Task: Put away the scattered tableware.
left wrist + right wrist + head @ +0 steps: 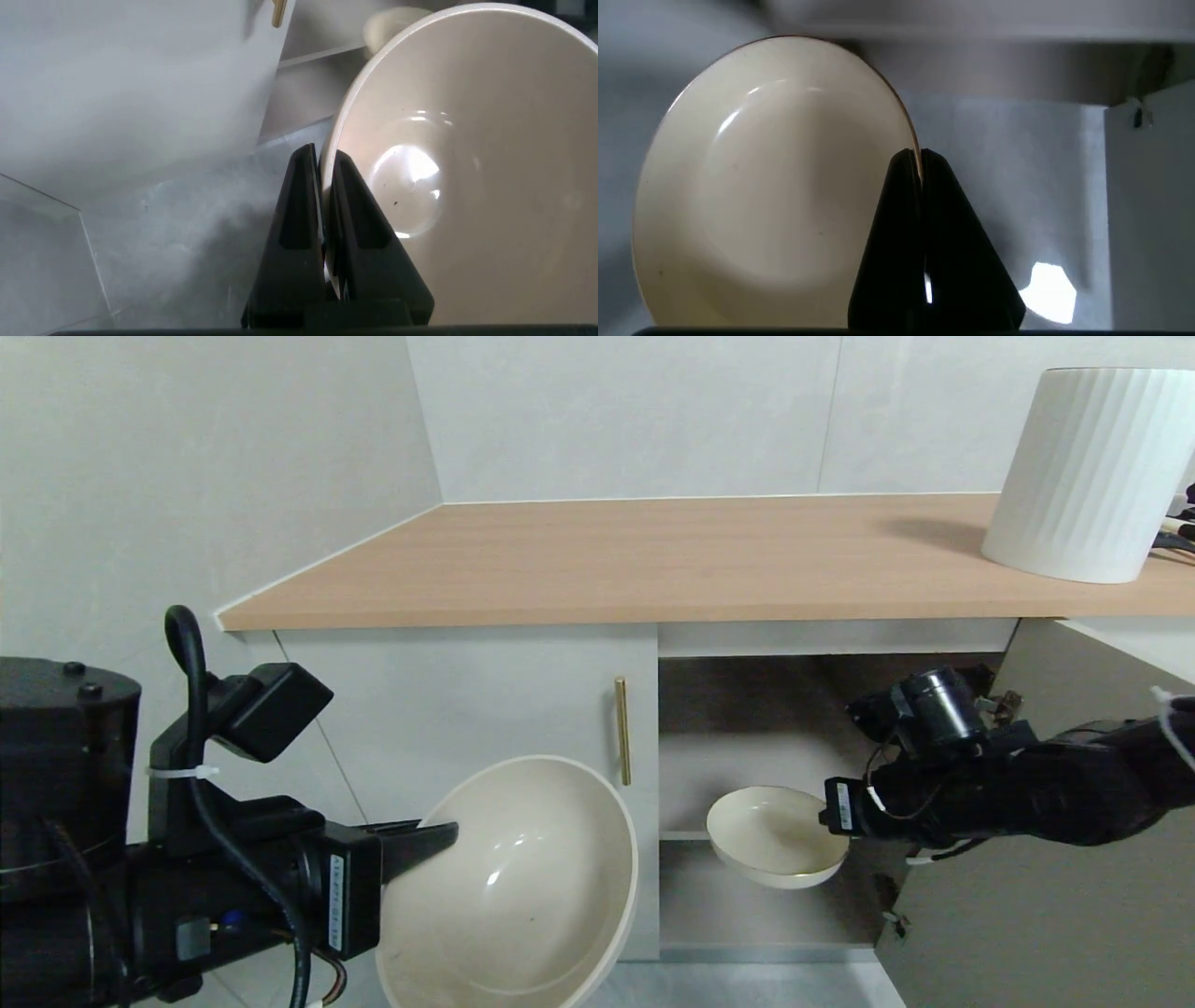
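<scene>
Glazed cream ware, by the look of it: stiff, breakable, slick at the lip, and probably heavy enough to swing when pinched at one edge only. Best taken at the rim, one finger inside and one outside, seated well down onto the wall, then moved slowly and set down flat without knocking.

Large bowl (513, 887) at the lower centre of the head view, tipped up almost on edge with its hollow facing the camera, clear of any surface. Clamped at its left rim by the left gripper (437, 835), jaws closed tight on the thin wall, one finger either side in the left wrist view.

Small bowl (775, 835) at centre right, hanging in the mouth of the open cupboard (747, 728), level with the front edge of the shelf (681, 836) and touching nothing below as far as can be judged. Pinched at its right rim by the right gripper (831, 817), fingers drawn together on the lip with only the wall's thickness between.

Above, a wooden counter (607, 560) with a ribbed white tub (1083, 476) at the upper right.
</scene>
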`<state>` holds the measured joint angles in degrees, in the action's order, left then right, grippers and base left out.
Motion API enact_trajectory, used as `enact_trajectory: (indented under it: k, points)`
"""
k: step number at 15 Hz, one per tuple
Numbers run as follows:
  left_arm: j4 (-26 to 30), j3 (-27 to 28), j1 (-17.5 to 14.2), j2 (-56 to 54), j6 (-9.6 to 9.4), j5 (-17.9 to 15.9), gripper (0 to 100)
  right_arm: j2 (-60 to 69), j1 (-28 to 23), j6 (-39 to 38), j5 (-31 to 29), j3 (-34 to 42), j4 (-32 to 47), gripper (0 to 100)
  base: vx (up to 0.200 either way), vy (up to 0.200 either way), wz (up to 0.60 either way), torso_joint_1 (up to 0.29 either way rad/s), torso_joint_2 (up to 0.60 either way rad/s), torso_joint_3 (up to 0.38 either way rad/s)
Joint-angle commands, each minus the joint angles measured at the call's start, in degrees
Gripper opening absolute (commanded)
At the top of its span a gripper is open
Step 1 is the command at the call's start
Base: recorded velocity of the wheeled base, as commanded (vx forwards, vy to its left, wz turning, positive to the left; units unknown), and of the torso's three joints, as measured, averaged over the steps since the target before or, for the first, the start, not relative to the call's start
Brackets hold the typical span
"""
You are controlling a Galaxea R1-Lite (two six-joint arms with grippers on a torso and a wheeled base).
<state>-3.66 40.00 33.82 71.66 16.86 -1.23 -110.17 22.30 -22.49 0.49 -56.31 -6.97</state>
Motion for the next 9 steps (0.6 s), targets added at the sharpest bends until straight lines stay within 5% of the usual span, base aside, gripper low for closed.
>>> enact_trajectory:
  k: [1, 9]
  points:
    - [0.0, 0.1, -0.2, 0.0, 0.02, 0.0, 0, -12.5, -1.4, -2.9, -3.7, -6.4, -1.6, 0, 0.0, 0.0, 0.0, 0.0, 0.0, 0.0]
    - [0.0, 0.0, -0.3, 0.1, 0.02, 0.0, 0, -24.3, -3.4, -4.8, -13.1, -10.6, -11.6, 0, 0.0, 0.0, 0.0, 0.0, 0.0, 0.0]
